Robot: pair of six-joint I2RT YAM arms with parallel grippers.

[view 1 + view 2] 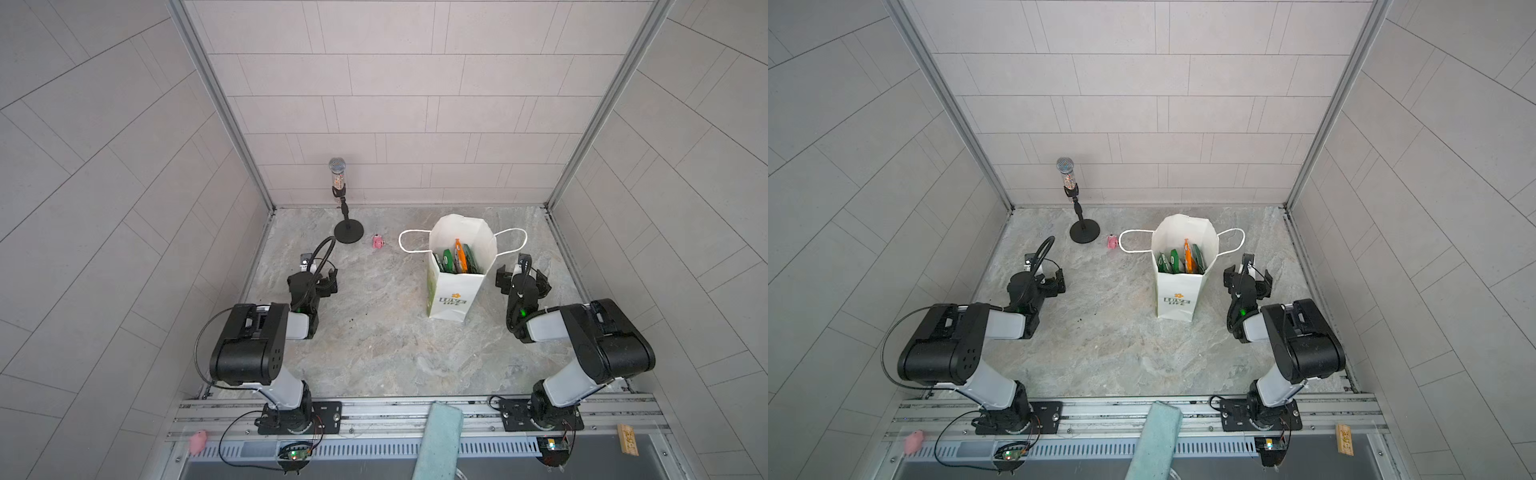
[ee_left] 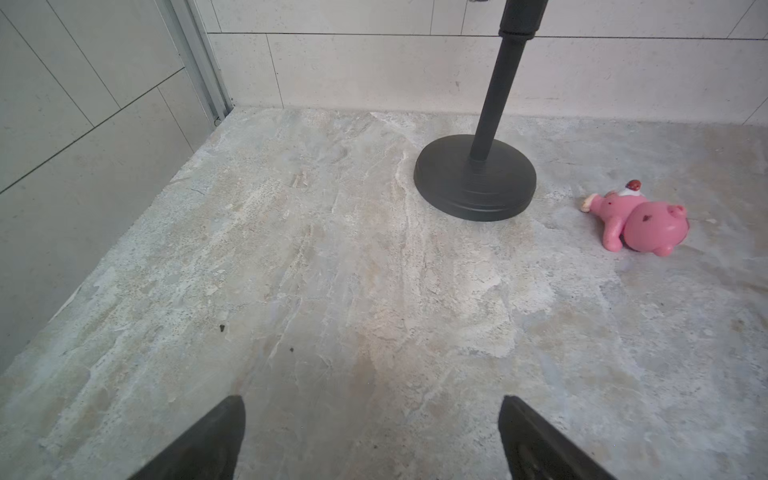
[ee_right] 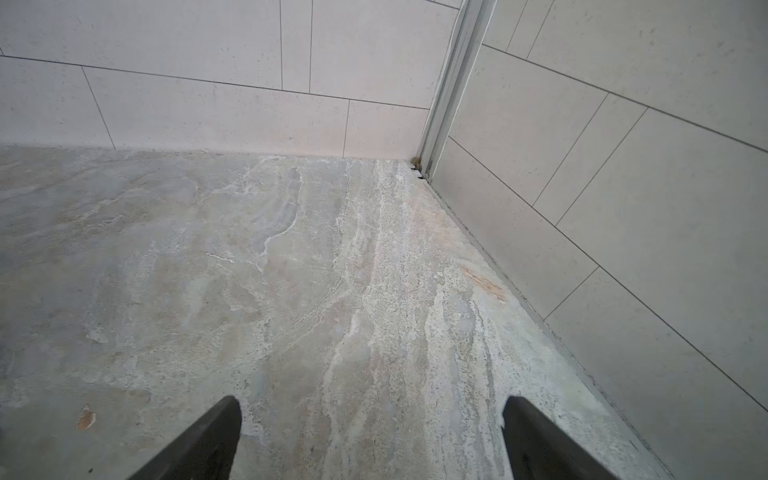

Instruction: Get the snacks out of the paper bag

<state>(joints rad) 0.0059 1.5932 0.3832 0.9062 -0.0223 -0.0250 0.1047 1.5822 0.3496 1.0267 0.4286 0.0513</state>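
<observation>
As it stands upright, paper bag (image 1: 454, 291) flanks right end effector (image 1: 522, 278).

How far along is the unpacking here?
Done: nothing. The green and orange snacks stand inside the upright bag, and none lie on the table. In hand: nothing. The left claw and right claw are open and empty, both apart from the bag. Left: every packet must come out.
</observation>
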